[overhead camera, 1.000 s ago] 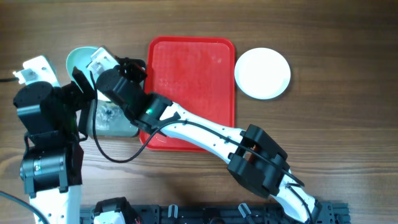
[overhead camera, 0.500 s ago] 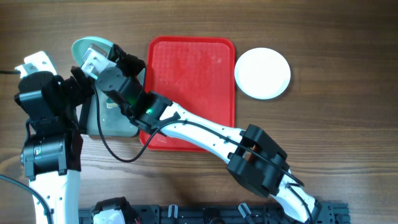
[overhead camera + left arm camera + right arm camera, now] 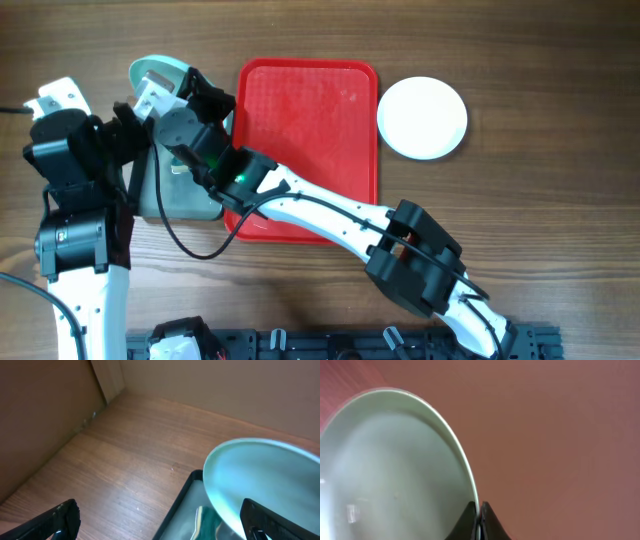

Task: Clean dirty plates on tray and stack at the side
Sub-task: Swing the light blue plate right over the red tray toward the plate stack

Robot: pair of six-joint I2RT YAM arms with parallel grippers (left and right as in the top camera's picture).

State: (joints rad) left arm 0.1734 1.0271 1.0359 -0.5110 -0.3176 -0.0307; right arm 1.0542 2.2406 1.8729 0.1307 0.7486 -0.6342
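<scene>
The left gripper [image 3: 160, 517] has its jaws spread as wide as they go, gripping and touching nothing. On the right in the left wrist view hangs one light blue plate [image 3: 158, 70], tilted up on edge, over the far end of one dark grey tray [image 3: 185, 205]. A greenish thing [image 3: 205, 517] lies in that tray, partly hidden under the plate. The right gripper [image 3: 479, 515] has its jaws pressed together on the plate's rim, pinching it clear of the table [image 3: 540, 200]. In the overhead view this plate sits at ten o'clock of the one red tray [image 3: 310, 130], and the grey tray at nine o'clock, edge against edge. One white plate [image 3: 422, 117] lies flat on the table at three o'clock of the red tray, just apart from it. Two plates show in all.
</scene>
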